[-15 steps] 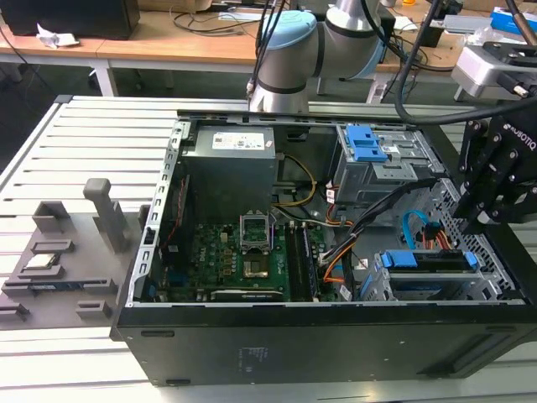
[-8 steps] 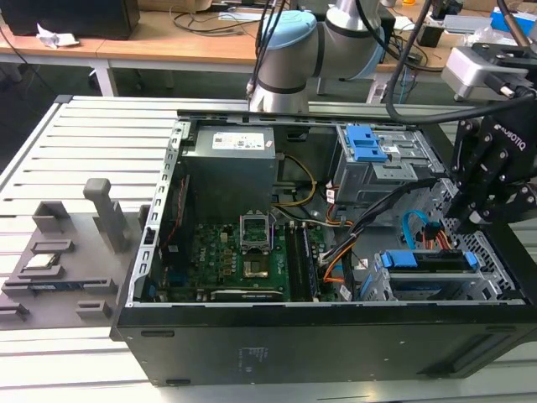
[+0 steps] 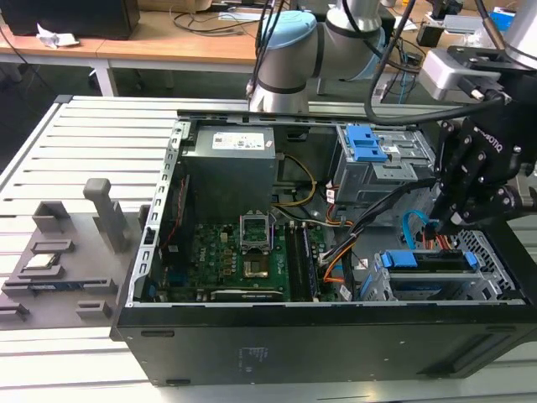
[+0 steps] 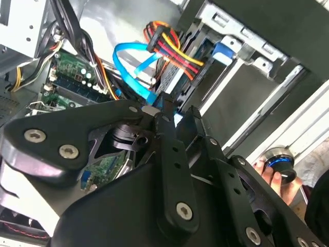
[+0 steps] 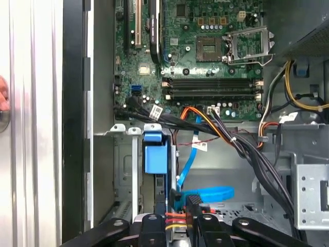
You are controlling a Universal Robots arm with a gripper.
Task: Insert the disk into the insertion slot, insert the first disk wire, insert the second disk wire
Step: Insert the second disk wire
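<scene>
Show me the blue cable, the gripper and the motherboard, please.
blue cable (image 5: 213, 194), first wrist view, its flat loop.
gripper (image 3: 453, 220), exterior view, between its fingertips.
motherboard (image 5: 205, 31), first wrist view, green board above the socket.

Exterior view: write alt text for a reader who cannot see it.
A black gripper reaches into an open computer case, at the wires behind the blue-framed disk, which sits in the silver drive cage at the exterior view's right. The motherboard lies mid-case.

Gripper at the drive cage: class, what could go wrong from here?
1. The gripper sits close against the multicoloured power connector behind the disk; a skewed push might bend the plug.
2. The looped blue data cable lies beside the fingers and could snag.
3. A person's hand is near the case.
</scene>
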